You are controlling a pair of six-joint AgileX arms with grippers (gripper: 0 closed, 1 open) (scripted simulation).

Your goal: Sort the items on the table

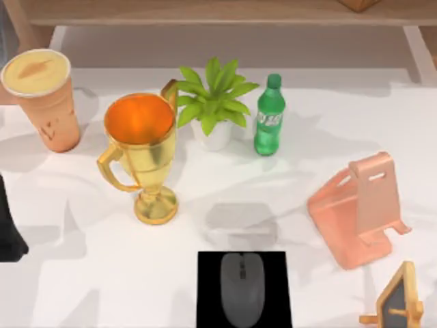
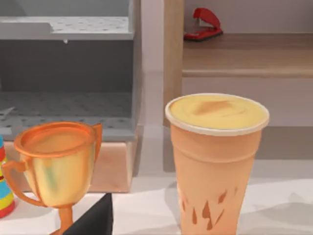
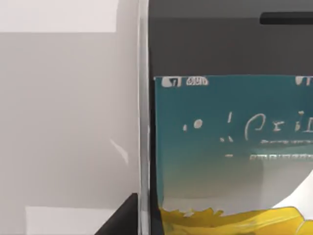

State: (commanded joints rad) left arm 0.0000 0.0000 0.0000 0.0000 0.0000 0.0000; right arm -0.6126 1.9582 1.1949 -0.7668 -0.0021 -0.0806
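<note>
The tall orange cup with its cream-yellow top stands upright at the table's far left. In the left wrist view the cup is close ahead. My left arm is a dark shape at the left edge, nearer the front than the cup and apart from it. The dark grey mouse lies on a black pad at the front middle. The silver-edged smartphone is held in my right gripper, very near the right wrist camera.
A gold trophy, a potted plant and a green bottle stand across the back middle. A pink phone stand sits at the right, with a small wooden blackboard in front of it. A red stapler rests on a shelf.
</note>
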